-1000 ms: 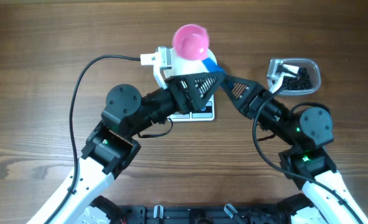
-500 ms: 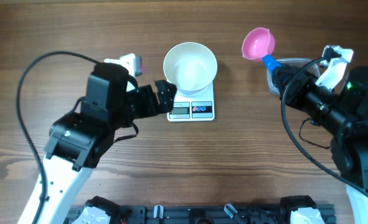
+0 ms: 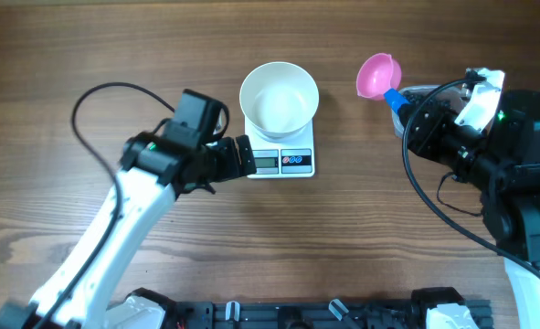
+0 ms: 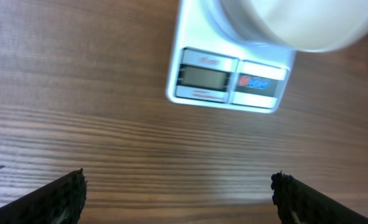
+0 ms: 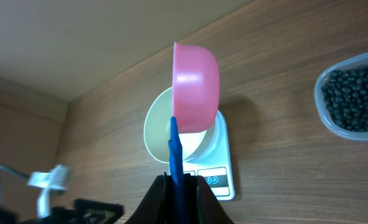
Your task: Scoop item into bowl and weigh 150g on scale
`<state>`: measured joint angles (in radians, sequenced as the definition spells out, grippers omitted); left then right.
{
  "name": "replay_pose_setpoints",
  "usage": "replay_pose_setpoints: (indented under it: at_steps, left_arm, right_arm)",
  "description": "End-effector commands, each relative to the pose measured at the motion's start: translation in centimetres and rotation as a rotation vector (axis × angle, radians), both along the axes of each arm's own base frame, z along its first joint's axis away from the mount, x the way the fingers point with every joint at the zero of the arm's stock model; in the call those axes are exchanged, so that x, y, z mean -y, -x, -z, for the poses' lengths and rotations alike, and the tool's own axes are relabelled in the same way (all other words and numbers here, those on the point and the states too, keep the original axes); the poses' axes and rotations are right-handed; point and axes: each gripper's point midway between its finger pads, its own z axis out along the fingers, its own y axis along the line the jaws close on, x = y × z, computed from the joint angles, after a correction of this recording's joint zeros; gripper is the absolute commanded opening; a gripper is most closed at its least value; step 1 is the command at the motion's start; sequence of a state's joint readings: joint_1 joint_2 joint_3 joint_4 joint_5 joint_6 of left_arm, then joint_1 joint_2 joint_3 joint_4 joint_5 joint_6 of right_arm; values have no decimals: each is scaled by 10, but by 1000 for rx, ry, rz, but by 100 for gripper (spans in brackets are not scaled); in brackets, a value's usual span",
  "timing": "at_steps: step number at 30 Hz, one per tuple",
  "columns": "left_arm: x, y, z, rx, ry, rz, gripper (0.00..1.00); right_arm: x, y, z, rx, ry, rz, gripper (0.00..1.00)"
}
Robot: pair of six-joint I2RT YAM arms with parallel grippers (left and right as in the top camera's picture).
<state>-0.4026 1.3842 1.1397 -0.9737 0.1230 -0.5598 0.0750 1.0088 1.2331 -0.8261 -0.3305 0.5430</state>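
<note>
The pink scoop (image 5: 195, 87) is clamped in the right gripper (image 5: 179, 185); the white bowl (image 3: 280, 96) is set on the scale (image 3: 283, 162).
The scoop is gripped by its blue handle (image 5: 174, 149) and tipped on edge near the clear tub (image 5: 325, 115), in which the black beads (image 5: 355, 93) are kept (well right of the scale). The left gripper (image 4: 177, 193) is spread wide above the table (image 4: 78, 93), nothing being held.
</note>
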Motion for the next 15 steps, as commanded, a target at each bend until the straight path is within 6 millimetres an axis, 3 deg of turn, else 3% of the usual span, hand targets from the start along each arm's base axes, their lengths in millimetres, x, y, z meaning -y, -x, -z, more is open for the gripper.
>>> replay_pose_setpoints:
  at_steps: [1,5,8,11,15]
  left_arm:
    - [3,-17,19,-14,-9,-57,100]
    - [30,-11,18,-18,66,46,100]
    - [53,4,19,14,4,164,100]
    - [45,-1,21,77,-124,12,100]
    - [50,-9,31,81,-130,-13,100]
  right_arm:
    - [8,-7,-6,25,40,28,4]
    - [7,-17,3,2,45,28,4]
    - [7,-25,-11,76,55,19,4]
    - [7,-29,-18,106,51,21,4]
    - [6,-31,-21,121,44,25,4]
